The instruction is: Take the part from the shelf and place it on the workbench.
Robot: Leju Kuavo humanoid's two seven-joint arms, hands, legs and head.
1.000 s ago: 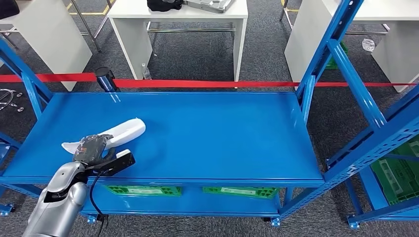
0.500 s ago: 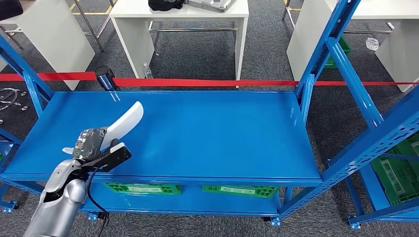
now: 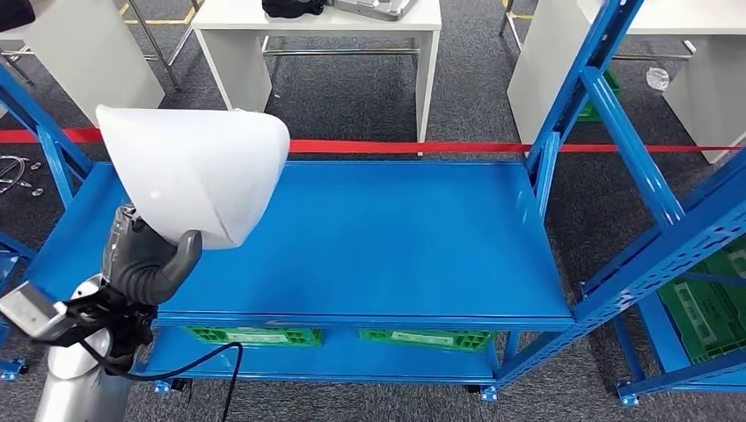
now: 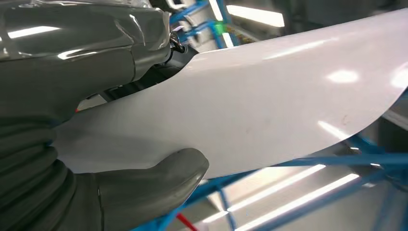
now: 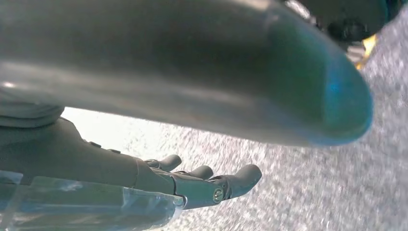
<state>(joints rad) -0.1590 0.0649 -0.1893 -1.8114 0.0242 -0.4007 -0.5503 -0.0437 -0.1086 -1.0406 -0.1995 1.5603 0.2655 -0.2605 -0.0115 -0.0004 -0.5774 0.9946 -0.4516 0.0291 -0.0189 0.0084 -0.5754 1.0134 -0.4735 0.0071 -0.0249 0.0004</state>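
Occluded, cropped and blurred regions at the moment of lift.

The white part [image 3: 195,171], held up by the left hand [image 3: 145,259], hides that hand's fingers and part of the shelf's [image 3: 396,237] far edge in the head view; in the left wrist view its tip [image 4: 269,96] runs off the picture's edge. The red tape [image 3: 493,147] passes out of sight behind it. In the right wrist view the right hand's [image 5: 159,180] thumb is a blurred mass cut by the frame, and the grey floor [image 5: 308,192] is out of focus.

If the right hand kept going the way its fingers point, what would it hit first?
Probably the grey speckled floor. The right hand hangs open with its fingers stretched toward it, and nothing shows between them, though the depth is hard to judge.
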